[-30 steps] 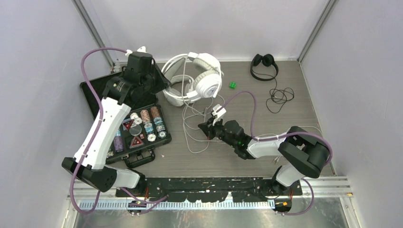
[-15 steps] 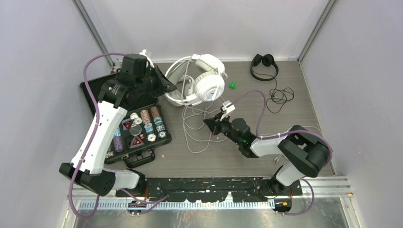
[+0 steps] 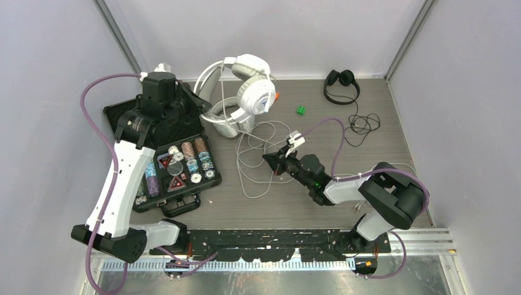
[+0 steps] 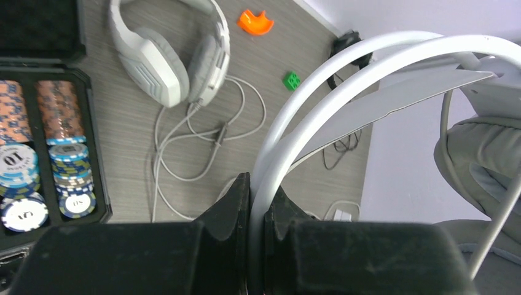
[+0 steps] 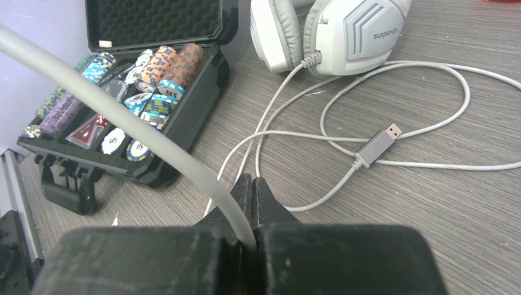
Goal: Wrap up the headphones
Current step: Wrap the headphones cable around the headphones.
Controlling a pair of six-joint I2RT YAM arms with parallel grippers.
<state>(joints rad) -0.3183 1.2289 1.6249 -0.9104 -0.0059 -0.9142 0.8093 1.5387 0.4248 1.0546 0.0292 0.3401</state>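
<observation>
— What has changed in the last second?
— My left claw [image 4: 257, 187] has carried the white headset [image 3: 249, 86] up and toward the far left corner of the worktop [image 3: 258, 212]. An orange piece [image 3: 278, 96] it was covering now shows near the far edge. My right claw [image 5: 252, 182] has crept slightly toward the far edge, mid-worktop.

— Are you holding anything?
— Left is clamped on that headset's headband [image 4: 344, 67]. Right is pinched tight on a white cable [image 5: 123, 117].

— What does one camera give that the others miss?
— Only my left wrist view shows the band sitting between the jaws, because from above my own wrist hides it. My right wrist view alone picks out the USB plug [image 5: 378, 146] lying among the cable loops. It also shows the grey headset [image 5: 335, 27] lying on the worktop just beside the chip case [image 5: 141, 80]. The top view gives the black headphones [image 3: 341, 83] whole, by the far right corner, with their black cable [image 3: 362, 126] loose nearby.
</observation>
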